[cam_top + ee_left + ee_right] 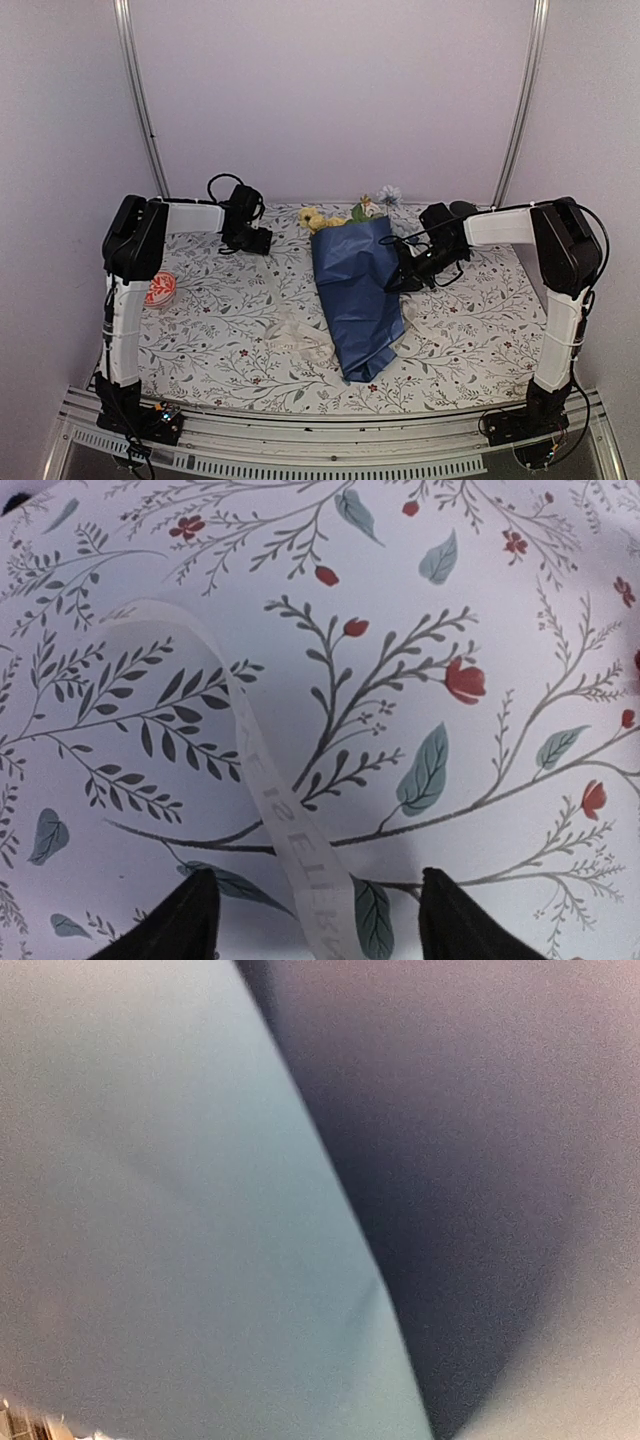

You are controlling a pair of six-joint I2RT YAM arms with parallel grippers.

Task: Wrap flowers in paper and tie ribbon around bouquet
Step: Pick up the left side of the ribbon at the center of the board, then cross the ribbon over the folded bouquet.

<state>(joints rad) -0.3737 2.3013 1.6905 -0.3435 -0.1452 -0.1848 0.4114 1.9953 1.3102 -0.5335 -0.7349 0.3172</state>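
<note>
The flowers [318, 218] are already wrapped in the paper [360, 295], laid mid-cloth [220, 330]. The ribbon [265, 795] is not yet tied and lies beside it. The left gripper [318, 885] is held open over the ribbon. The right gripper [402, 282] is closed at the paper's edge.

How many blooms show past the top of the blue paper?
About 5: two or three yellow blooms at the left of the paper's far end, a small yellowish one mid-edge, and a pale one farthest back. Others may be hidden inside the wrap.

Floral tablecloth [230, 340] spread flat; red-and-white round object [160, 289] near its left edge.
</note>
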